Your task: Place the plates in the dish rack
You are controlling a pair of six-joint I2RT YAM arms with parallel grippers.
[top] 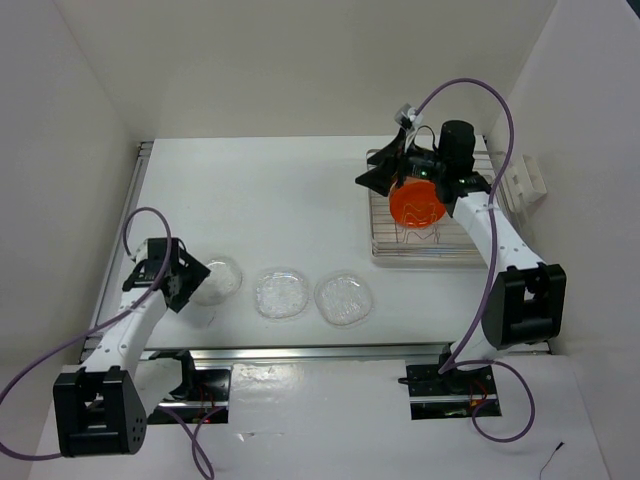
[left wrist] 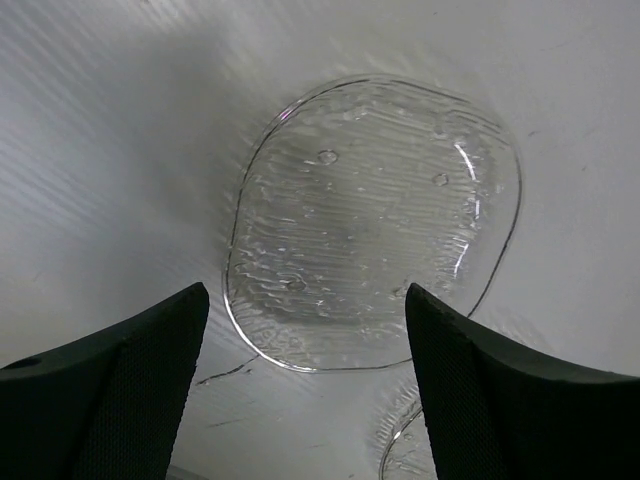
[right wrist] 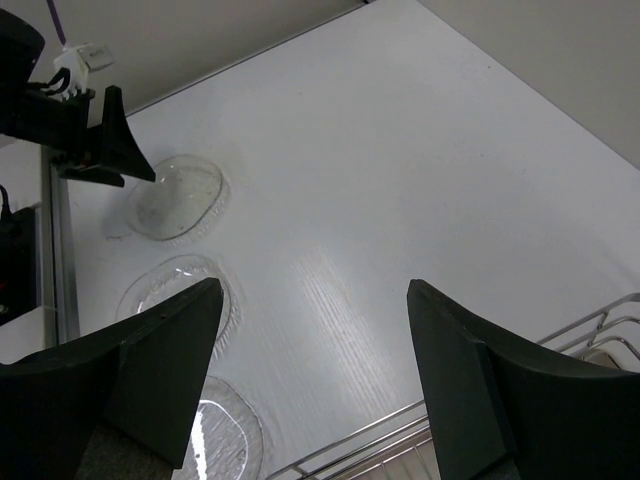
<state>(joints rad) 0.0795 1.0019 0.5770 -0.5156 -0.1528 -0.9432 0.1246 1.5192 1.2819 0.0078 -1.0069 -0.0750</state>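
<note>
Three clear glass plates lie flat in a row near the table's front: left (top: pixel 218 279), middle (top: pixel 281 294), right (top: pixel 344 298). My left gripper (top: pixel 190 279) hangs open at the near-left edge of the left glass plate (left wrist: pixel 370 220), whose rim lies just ahead of the fingertips with nothing between them. An orange plate (top: pixel 417 203) stands in the silver wire dish rack (top: pixel 385 250) at the right. My right gripper (top: pixel 376 180) is open and empty above the rack's left edge; in its own view the gripper (right wrist: pixel 312 330) looks over the table towards the glass plates (right wrist: pixel 180 197).
White walls close in the table on the left, back and right. A metal rail (top: pixel 128 230) runs along the left edge. The rack's wires (right wrist: pixel 600 325) show at the lower right of the right wrist view. A small white fitting (top: pixel 527 180) sits on the right wall.
</note>
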